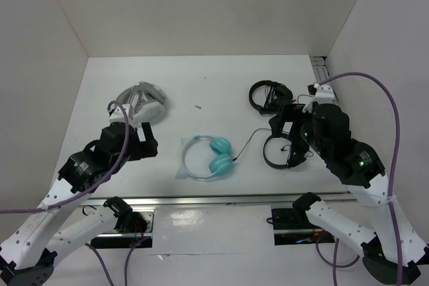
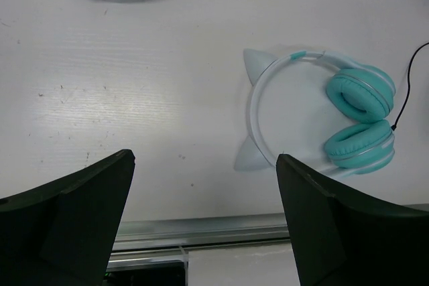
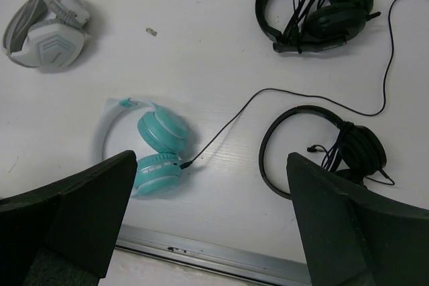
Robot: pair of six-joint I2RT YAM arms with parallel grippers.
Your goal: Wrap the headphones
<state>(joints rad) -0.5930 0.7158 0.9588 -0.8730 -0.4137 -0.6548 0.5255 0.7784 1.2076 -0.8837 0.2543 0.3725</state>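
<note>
The headphones (image 1: pixel 213 155) lie flat at the table's front middle, with two teal ear cups and a pale headband (image 1: pixel 188 161) with cat ears. They show in the left wrist view (image 2: pixel 358 120) and the right wrist view (image 3: pixel 159 148). Their thin black cable (image 3: pixel 228 120) is plugged into one cup and trails loose to the right (image 1: pixel 247 143). My left gripper (image 1: pixel 149 145) (image 2: pixel 204 212) is open and empty, hovering left of the headband. My right gripper (image 1: pixel 295 145) (image 3: pixel 211 226) is open and empty, above the table right of the cups.
Grey-white headphones (image 1: pixel 142 102) (image 3: pixel 47 31) lie at the back left. Two black headphones lie on the right, one farther back (image 1: pixel 269 95) (image 3: pixel 315 5) and one under my right gripper (image 1: pixel 276 153) (image 3: pixel 328 149). A metal rail (image 1: pixel 234 199) runs along the front edge.
</note>
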